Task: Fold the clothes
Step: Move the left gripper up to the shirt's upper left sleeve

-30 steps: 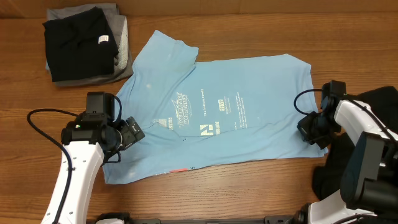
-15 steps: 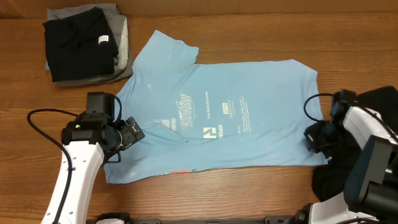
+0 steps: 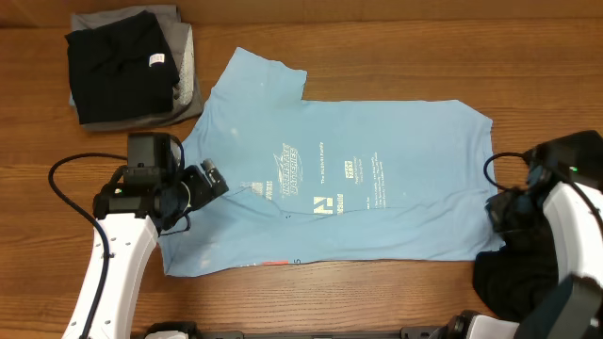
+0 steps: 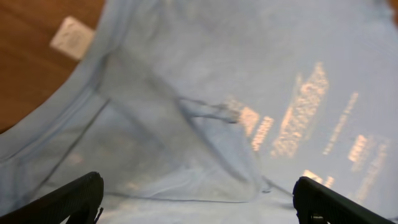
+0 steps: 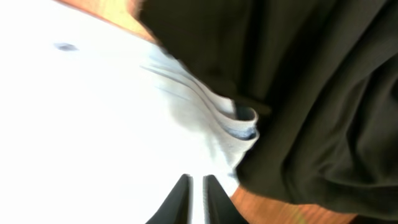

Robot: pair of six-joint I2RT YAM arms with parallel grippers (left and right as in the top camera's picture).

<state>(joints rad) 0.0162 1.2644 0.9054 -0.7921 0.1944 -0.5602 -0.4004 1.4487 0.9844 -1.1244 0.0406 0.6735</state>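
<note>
My left arm [image 3: 113,254] reaches in from the near left, the left gripper [image 3: 209,179] spread wide, its fingertips [image 4: 68,199] at the wrist view's corners. My right arm [image 3: 570,235] bends at the right edge; the right gripper [image 5: 198,193] shows a thin gap only, and I can't tell whether it is gripping.

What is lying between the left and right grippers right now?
Only the light-blue T-shirt, spread out on the table, spans from left gripper to right gripper; the overhead view shows it.
</note>
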